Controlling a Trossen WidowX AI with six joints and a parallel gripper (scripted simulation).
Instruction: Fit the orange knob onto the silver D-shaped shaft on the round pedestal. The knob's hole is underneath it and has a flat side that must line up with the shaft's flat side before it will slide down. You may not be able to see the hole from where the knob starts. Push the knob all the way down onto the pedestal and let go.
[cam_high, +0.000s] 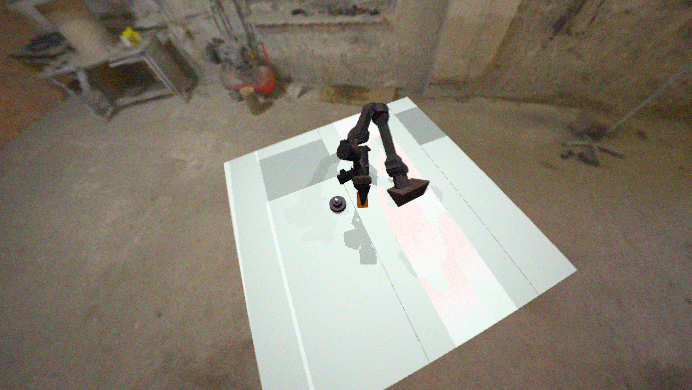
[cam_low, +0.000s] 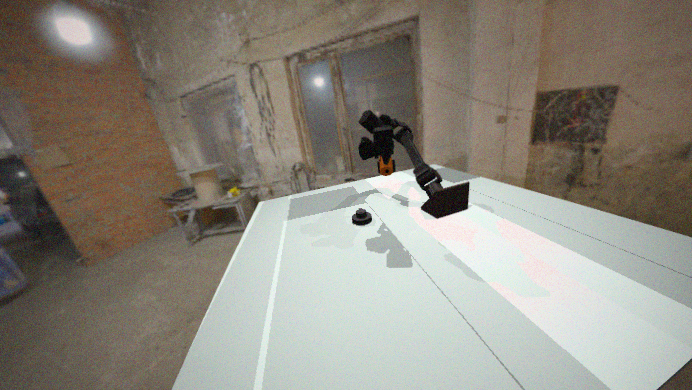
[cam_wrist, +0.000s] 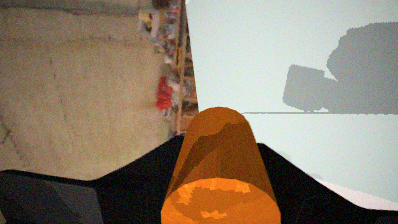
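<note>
The orange knob (cam_high: 359, 200) (cam_low: 383, 165) (cam_wrist: 218, 150) is held in my gripper (cam_high: 363, 201) (cam_low: 386, 167) (cam_wrist: 219, 146), which is shut on it. In the exterior view the knob is up in the air, and a small dark spot shows near its lower end. In the wrist view it is a tapered orange cylinder between the black fingers; its hole does not show there. The dark round pedestal (cam_high: 342, 207) (cam_low: 361, 220) stands on the table, left of the knob in the top and exterior views. Its short shaft (cam_high: 337, 200) (cam_low: 361, 212) points up; the flat side is too small to tell.
The white table (cam_high: 340, 310) (cam_low: 350, 320) carries grey shadows and a pink patch. The arm's dark base (cam_high: 409, 192) (cam_low: 447, 201) stands right of the pedestal and knob in the top and exterior views. The table's far edge lies behind the arm.
</note>
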